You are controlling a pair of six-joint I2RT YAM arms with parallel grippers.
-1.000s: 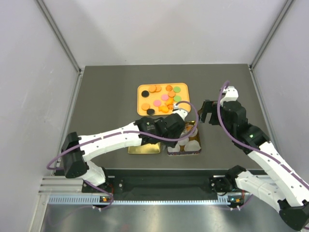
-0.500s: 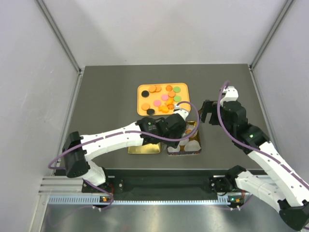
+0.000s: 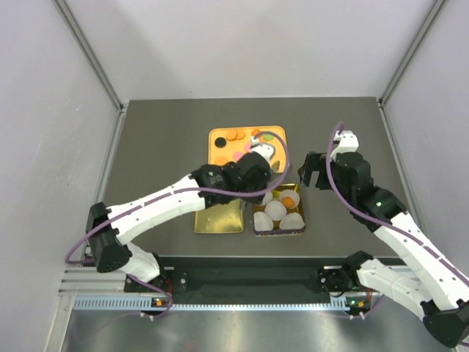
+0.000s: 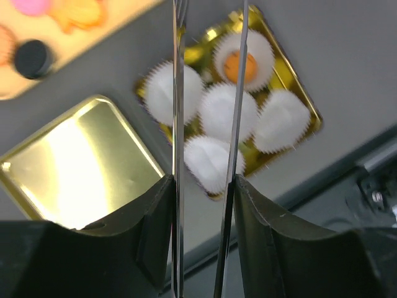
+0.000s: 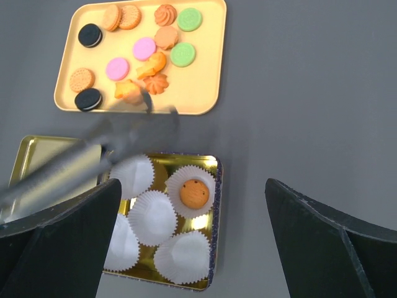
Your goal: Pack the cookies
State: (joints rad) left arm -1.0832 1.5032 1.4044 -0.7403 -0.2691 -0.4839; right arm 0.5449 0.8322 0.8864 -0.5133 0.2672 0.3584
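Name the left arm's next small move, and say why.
Probably lower the left pincer onto a close cookie, such as the orange swirl cookie, and shut on it. Its blades stand apart with nothing between them, over the near edge of the orange tray. Only one paper cup in the gold tin holds a cookie; four sit empty.

Fifteen cookies (image 5: 144, 48): nine orange, two pink, two green, two black. Five paper cups (image 5: 152, 217), two gold tins (image 3: 218, 218), one yellow tray (image 5: 205, 93).
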